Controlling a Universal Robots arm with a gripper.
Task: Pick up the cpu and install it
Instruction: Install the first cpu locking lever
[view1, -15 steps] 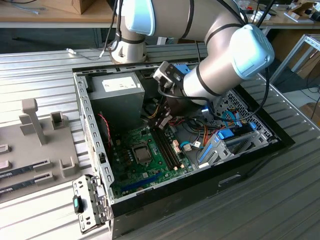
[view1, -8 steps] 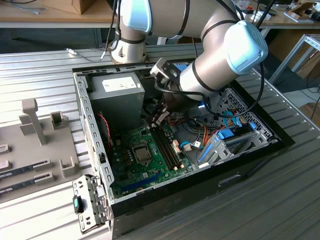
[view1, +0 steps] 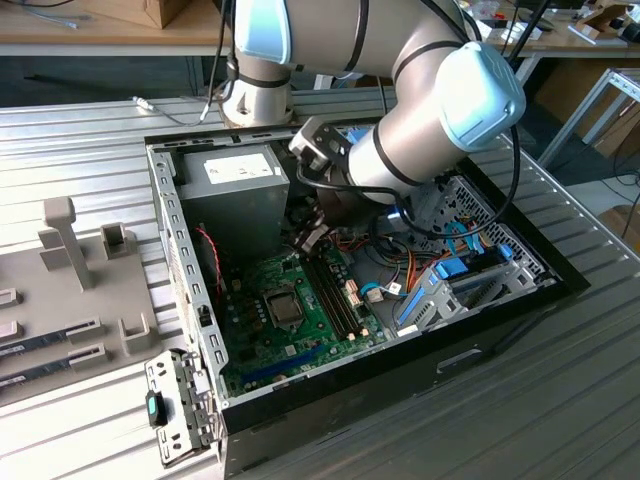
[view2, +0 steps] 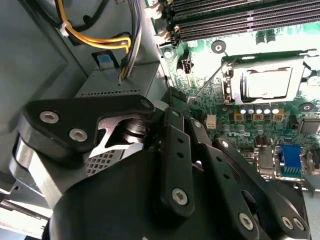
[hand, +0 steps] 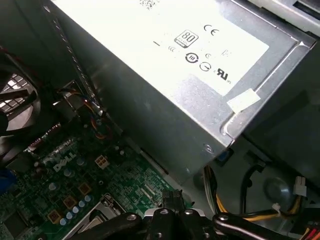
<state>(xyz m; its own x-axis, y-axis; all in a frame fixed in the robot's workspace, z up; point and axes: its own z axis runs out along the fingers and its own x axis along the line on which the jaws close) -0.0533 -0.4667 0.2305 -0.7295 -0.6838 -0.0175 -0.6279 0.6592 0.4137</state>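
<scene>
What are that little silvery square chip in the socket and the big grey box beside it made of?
The silvery square cpu looks like brushed metal on top, with a bright, even sheen. The grey power-supply box seems folded sheet metal, matte grey with sharp bent edges.

I'm looking at a robotics lab or workshop bench. An open desktop computer case lies on a ribbed metal worktable, its green motherboard, grey power supply and coloured cables exposed. Near the worktable's edge at the exterior view's left sits a grey fixture plate with upright posts and slots. Behind the worktable's far edge run wooden benches with cardboard boxes and loose cables, and a metal-framed stand occupies the far corner.
</scene>
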